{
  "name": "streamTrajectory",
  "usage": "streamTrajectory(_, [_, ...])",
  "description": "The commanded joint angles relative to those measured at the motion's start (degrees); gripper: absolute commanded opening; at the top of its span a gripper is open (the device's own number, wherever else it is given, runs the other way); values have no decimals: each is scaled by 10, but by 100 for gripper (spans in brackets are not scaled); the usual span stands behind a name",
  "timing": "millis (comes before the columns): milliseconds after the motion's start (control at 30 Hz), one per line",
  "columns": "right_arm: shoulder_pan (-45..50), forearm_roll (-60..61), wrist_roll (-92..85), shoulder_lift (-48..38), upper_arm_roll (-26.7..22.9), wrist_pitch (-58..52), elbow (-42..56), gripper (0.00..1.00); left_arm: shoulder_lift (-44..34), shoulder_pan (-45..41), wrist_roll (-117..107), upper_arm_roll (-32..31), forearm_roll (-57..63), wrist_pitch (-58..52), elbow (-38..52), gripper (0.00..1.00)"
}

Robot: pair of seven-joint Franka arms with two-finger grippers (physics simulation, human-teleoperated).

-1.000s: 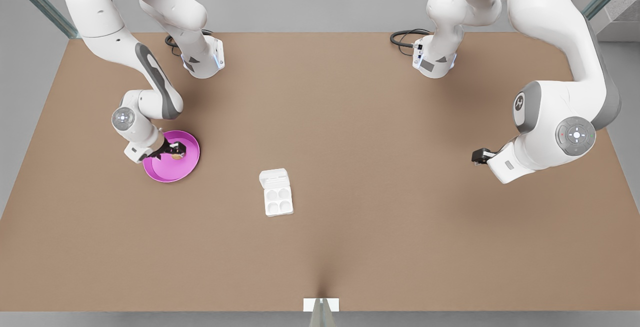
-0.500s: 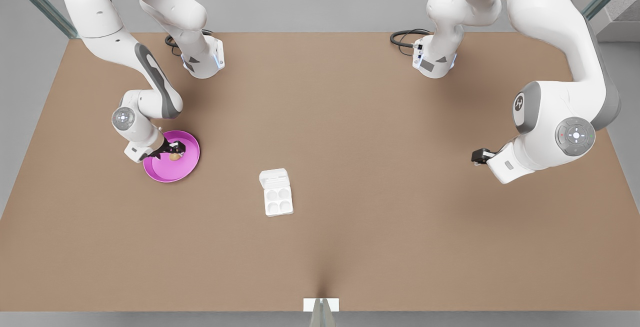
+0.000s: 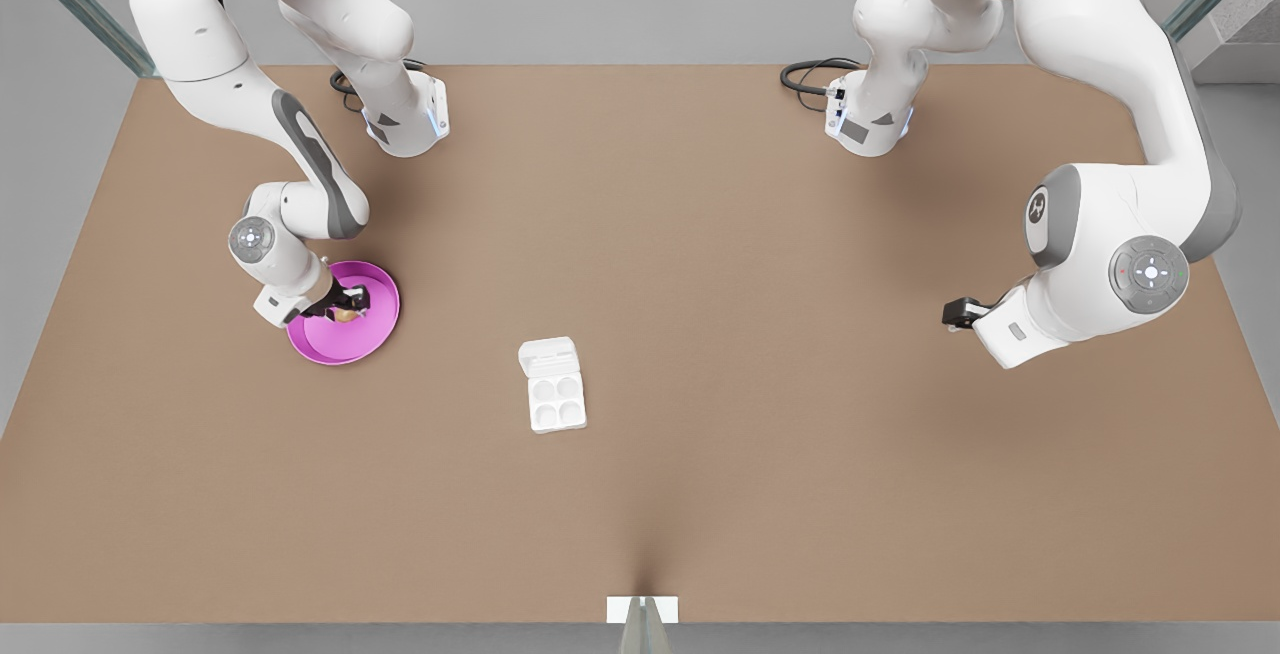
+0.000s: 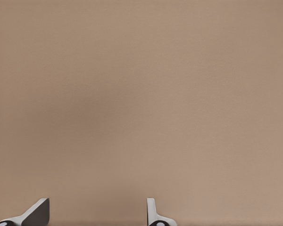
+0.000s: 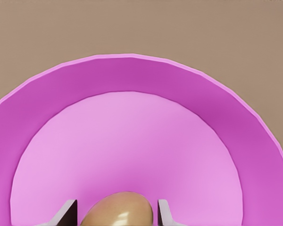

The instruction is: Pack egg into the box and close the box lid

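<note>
The egg sits between the 2 fingertips of the right gripper, above the floor of the pink plate. In the right wrist view the fingers flank the egg closely, with only slivers of pink showing on either side, so I judge the grip to be narrow and closed on the egg, or nearly so; whether the egg has left the plate's floor I cannot tell. The egg's long axis runs across the gap from finger to finger.

The relation that matters next is the way from egg to box. In the front view the box lies at about 4 o'clock from the plate, well apart from it, on bare brown table. Its 4 cups face up and look empty, and the box lid lies folded back flat at the box's 12 o'clock end, so the carrying path can reach the cups without crossing the lid.

The right gripper is much the nearer to both egg and box. The left gripper hangs over bare table toward the front view's right, at about 3 o'clock from the box and well apart, waiting; its fingertips stand wide apart with nothing between them.
</note>
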Motion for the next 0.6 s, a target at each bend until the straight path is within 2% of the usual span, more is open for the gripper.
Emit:
streamTrajectory(0, [0, 1, 0, 0, 0, 5, 0, 71, -1, 0, -1, 0, 0, 1, 0, 100])
streamTrajectory(167, [1, 0, 0, 0, 0, 5, 0, 60, 0, 0, -1, 0, 0, 3, -1, 100])
streamTrajectory(467, [1, 1, -2, -7, 5, 4, 1, 59, 3, 0, -1, 0, 0, 3, -1, 100])
streamTrajectory(500, [-10, 1, -2, -9, 27, 2, 0, 59, 4, 0, -1, 0, 0, 3, -1, 100])
streamTrajectory(567, [-9, 1, -2, -12, 29, 2, 1, 59, 5, 0, -1, 0, 0, 6, -1, 100])
